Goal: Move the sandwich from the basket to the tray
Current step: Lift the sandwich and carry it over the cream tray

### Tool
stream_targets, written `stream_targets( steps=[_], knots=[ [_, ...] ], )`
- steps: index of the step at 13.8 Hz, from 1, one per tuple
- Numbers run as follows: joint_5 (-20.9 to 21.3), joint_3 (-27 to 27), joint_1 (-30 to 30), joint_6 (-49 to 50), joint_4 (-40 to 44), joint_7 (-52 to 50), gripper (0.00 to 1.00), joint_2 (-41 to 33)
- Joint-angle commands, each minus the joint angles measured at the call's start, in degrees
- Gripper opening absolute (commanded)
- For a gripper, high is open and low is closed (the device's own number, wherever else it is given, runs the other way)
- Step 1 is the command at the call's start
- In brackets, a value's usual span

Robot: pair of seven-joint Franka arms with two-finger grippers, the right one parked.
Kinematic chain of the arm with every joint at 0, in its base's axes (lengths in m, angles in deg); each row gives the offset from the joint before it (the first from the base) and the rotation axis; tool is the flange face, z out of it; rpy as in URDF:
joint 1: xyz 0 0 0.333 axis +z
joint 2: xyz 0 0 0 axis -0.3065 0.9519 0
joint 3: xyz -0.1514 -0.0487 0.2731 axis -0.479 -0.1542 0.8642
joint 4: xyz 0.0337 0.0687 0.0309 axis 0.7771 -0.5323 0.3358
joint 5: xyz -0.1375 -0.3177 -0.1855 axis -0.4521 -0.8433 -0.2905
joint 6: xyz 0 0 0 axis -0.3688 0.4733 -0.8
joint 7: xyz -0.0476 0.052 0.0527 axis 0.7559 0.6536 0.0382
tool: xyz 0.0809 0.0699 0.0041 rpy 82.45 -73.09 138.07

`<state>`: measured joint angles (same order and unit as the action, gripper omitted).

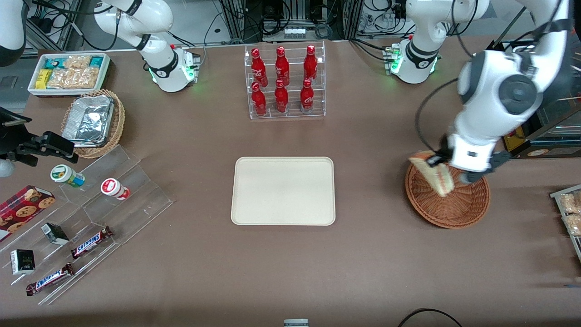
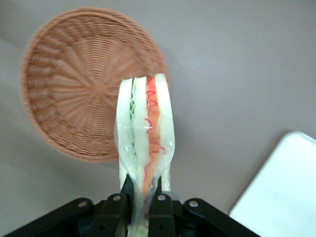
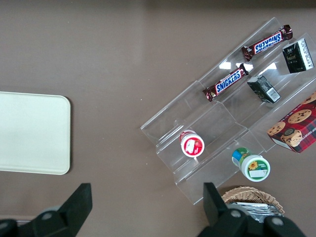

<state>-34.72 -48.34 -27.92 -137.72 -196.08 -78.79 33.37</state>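
Note:
My left gripper (image 2: 143, 195) is shut on the sandwich (image 2: 144, 133), a wrapped white wedge with green and red filling showing at its edge. In the front view the sandwich (image 1: 433, 175) hangs lifted above the reddish-brown woven basket (image 1: 458, 206), with the gripper (image 1: 454, 170) just over the basket's rim. The basket (image 2: 74, 89) lies empty below the sandwich in the wrist view. The cream tray (image 1: 283, 190) sits at the table's middle, empty, toward the parked arm's end from the basket; a corner of the tray (image 2: 281, 192) shows in the wrist view.
A clear rack of red bottles (image 1: 285, 81) stands farther from the front camera than the tray. A clear stepped stand with snacks (image 1: 86, 213), a foil container in a tan basket (image 1: 93, 120) and a white snack box (image 1: 68, 72) lie toward the parked arm's end.

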Motion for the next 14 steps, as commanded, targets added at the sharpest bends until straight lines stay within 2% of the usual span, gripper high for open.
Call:
stream_targets(
  steps=[1,4,8,12,14],
  knots=[
    [1.34,0.6,-5.91,1.41,4.42,0.36,0.11,3.43],
    [1.26,0.6,-12.58,0.62,8.01,0.28,0.11,6.76],
    [1.61,0.6,-21.73,-2.62,16.36,0.19,0.11,17.91],
    [2.22,0.69,-26.92,-14.11,17.61,-0.16,0.11,25.48],
    [4.41,0.78,-28.42,-19.66,17.96,-0.78,0.11,29.61]
  ],
)
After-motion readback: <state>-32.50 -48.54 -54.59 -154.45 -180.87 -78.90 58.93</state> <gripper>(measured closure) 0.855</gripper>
